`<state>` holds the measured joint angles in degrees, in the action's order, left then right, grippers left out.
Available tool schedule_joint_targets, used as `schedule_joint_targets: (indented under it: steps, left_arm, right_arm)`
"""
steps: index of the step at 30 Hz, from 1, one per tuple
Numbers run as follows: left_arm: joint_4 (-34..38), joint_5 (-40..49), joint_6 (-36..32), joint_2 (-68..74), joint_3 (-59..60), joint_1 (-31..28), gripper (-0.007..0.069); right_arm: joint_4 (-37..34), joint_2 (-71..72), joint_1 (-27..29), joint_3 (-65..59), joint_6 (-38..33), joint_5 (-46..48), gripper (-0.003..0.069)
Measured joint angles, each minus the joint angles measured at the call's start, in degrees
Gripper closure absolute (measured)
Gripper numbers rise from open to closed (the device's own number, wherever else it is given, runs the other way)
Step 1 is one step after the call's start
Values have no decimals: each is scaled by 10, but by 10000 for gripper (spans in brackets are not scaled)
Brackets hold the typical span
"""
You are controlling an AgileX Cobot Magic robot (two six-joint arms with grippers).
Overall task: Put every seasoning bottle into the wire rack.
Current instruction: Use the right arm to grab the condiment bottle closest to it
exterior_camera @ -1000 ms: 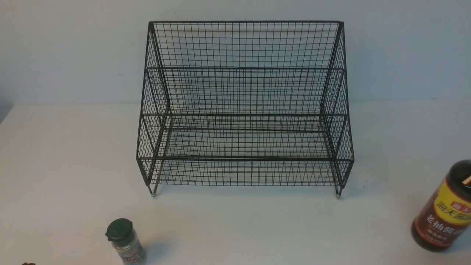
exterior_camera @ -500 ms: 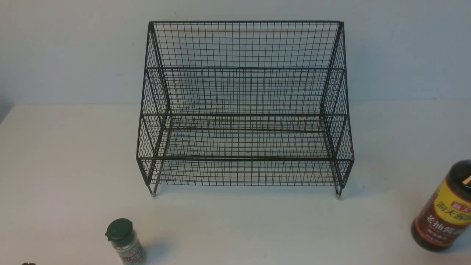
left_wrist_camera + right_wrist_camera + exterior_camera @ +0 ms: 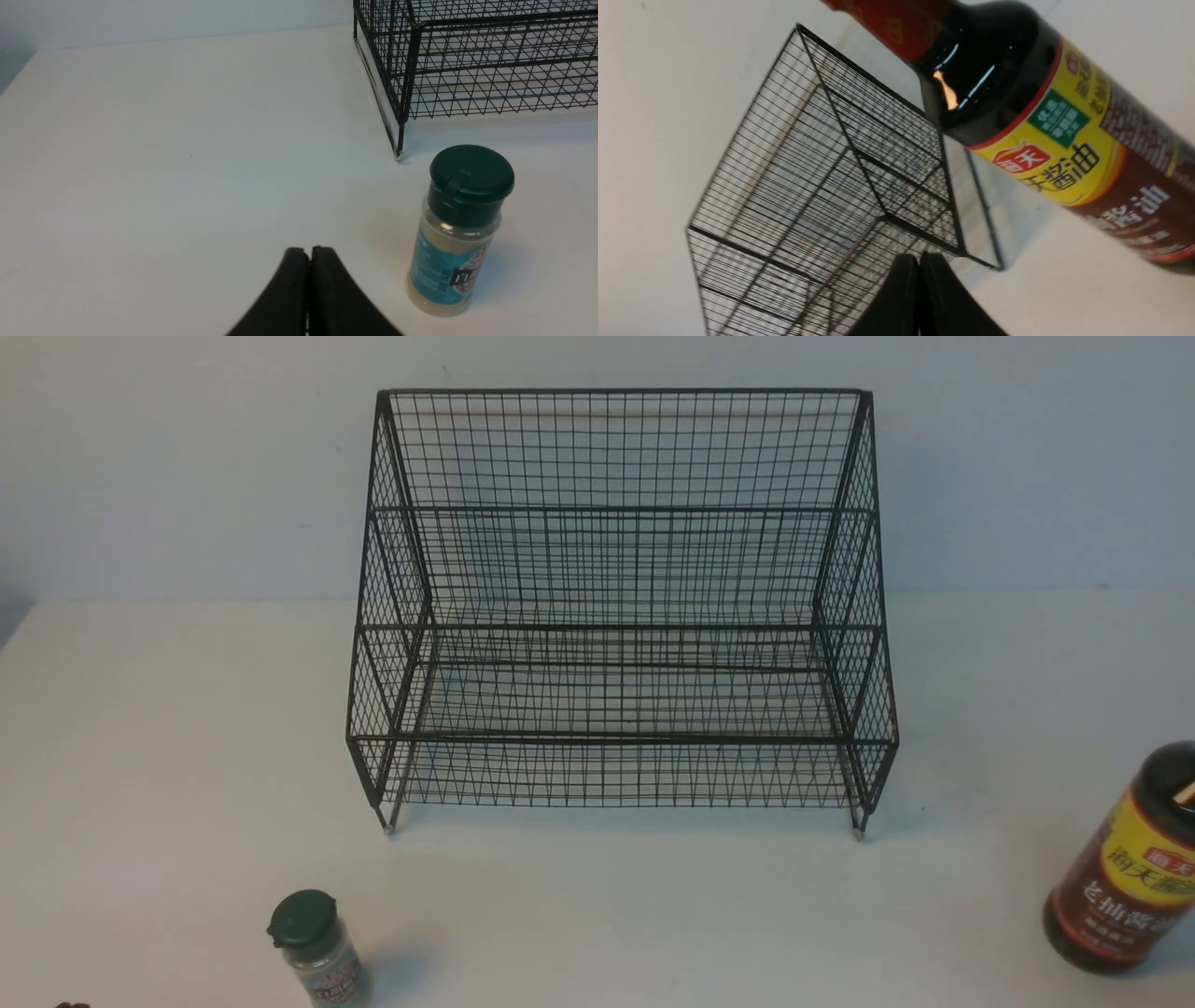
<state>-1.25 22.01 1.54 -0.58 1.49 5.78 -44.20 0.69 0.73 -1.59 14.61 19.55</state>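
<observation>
Shaker jar and sauce bottle standing upright outside wire rack, long axes vertical (caps pointing up); left gripper, right gripper both pressed together, gripping nothing.

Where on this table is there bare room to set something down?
Widest bare stretch of table: in front of the rack, between the green-capped jar and the sauce bottle. Also bare on both sides of the rack. Both rack tiers hold nothing. Tightest by the jar and bottle at the near corners.
</observation>
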Motion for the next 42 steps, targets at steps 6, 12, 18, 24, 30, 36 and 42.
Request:
schedule_joint_targets:
  steps: [6,12,18,24,30,36,42]
  left_arm:
    - [0,0,0,0,0,0,637]
    - [0,0,0,0,0,0,637]
    - [0,0,0,0,0,0,637]
    - [0,0,0,0,0,0,637]
    - [0,0,0,0,0,0,637]
    - [0,0,0,0,0,0,637]
    - [0,0,0,0,0,0,637]
  right_arm:
    - [-14,0,0,2,-72,1,673]
    - [18,-12,0,117,-222,23,673]
    - [84,-130,0,273,-294,135,664]
    - [112,-305,0,338,-379,225,605]
    - [135,-383,0,366,-422,234,419]
    - [235,-380,0,469,-356,299,109]
    - [373,-381,0,452,-224,317,-26]
